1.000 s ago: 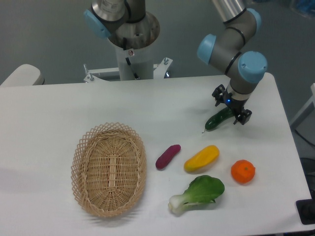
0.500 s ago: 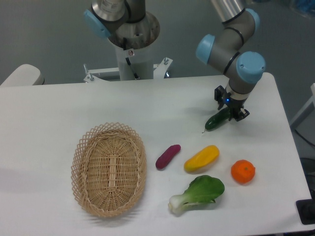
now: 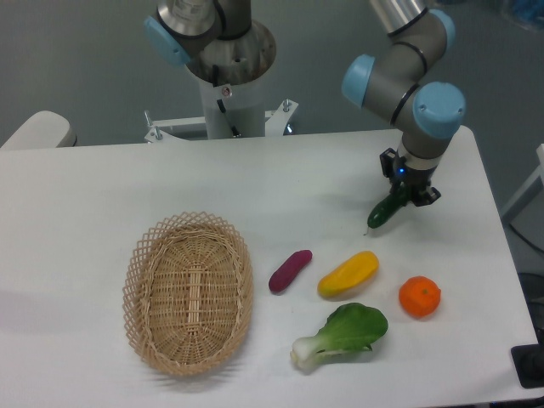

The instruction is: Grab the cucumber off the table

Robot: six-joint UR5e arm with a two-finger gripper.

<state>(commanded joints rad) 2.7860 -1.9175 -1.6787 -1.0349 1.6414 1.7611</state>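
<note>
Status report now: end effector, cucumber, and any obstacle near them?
End effector shut on cucumber. Cucumber tilted, stem tip down, at the table surface or just off it. Nothing in the way; yellow vegetable and orange sit apart.

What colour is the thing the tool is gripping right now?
Dark green: the cucumber, held by the tool, clearest in the fixed camera view.

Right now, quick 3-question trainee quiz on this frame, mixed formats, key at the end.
1. True or false: the pincer is shut on the small dark green curved cucumber.
2. Which lies nearest the round orange fruit? A) oval woven wicker basket B) yellow oblong vegetable C) purple oblong vegetable
3. Fill in: the leafy green-and-white bok choy lies on the white ____.

Key: 1 true; 2 B; 3 table.
</note>
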